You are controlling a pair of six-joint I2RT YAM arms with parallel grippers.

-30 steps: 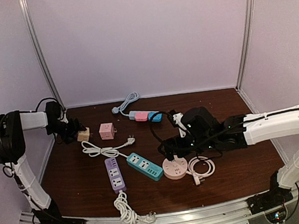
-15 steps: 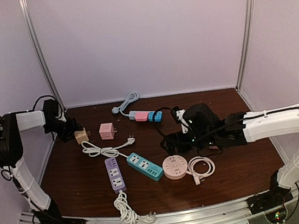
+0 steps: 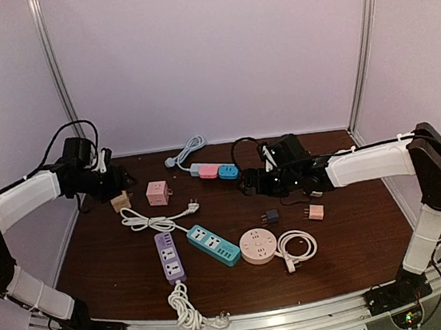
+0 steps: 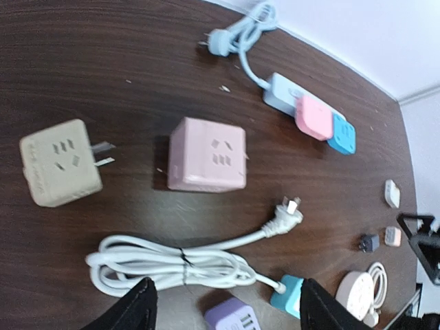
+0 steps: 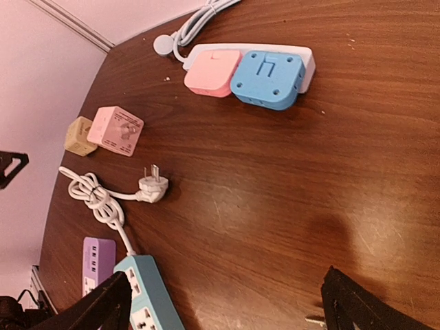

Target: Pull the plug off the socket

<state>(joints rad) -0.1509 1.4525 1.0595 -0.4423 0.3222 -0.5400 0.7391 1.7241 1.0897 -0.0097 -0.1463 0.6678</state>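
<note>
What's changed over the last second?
The right gripper pulled back from the round pink socket toward the rear strip, open and empty, uncovering a dark plug and a pink plug. The left gripper backed away from the beige cube. Everything else stayed put.

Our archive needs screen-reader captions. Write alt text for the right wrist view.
A white power strip with a pink plug and a blue plug lies on a wooden table ahead of the open, empty right gripper. A pink cube adapter and a coiled cord lie left.

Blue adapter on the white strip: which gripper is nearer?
Right. The right gripper hovers just right of the blue adapter; the left gripper is far left, by the beige cube.
</note>
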